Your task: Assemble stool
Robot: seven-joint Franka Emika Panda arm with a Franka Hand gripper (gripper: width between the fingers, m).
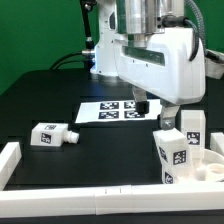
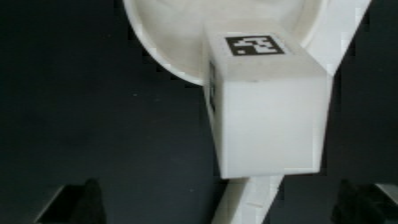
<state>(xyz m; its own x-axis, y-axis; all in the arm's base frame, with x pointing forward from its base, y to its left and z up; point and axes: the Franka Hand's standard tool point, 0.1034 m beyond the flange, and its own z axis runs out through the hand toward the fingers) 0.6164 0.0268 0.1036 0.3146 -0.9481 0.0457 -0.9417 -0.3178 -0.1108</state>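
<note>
1. Hanging from the white arm [image 1: 160,55], the gripper [image 1: 143,103] sits low over the black table [image 1: 60,95], above the edge of the marker board [image 1: 112,109] on the exterior view's right.
2. Claw state: in the wrist view the two dark fingertips [image 2: 75,203] stand wide apart at opposite sides of the gripper [image 2: 224,205]. They clamp nothing.
3. Wrist view: a blocky white leg [image 2: 267,110] fills the middle of the picture, with a square tag on a side face. Its narrower end lies in line with the gap between the fingertips, and neither tip touches it. A curved white rim of the seat disc [image 2: 169,45] shows behind the tagged face.
4. I cannot tell which of the legs in the exterior view this one is.
5. Exterior view: the seat disc [image 1: 208,170] lies on the table at the view's lower right.
6. A front upright leg [image 1: 172,153] stands at the disc's edge on the view's left. Whether it is on the disc or just beside it is unclear.
7. A rear upright leg [image 1: 192,128] stands behind it, close to the gripper.
8. A lying leg [image 1: 52,134] rests on its side well apart from the others, toward the exterior view's left.
9. White border rails [image 1: 110,205] run along the table's front and left edges.
</note>
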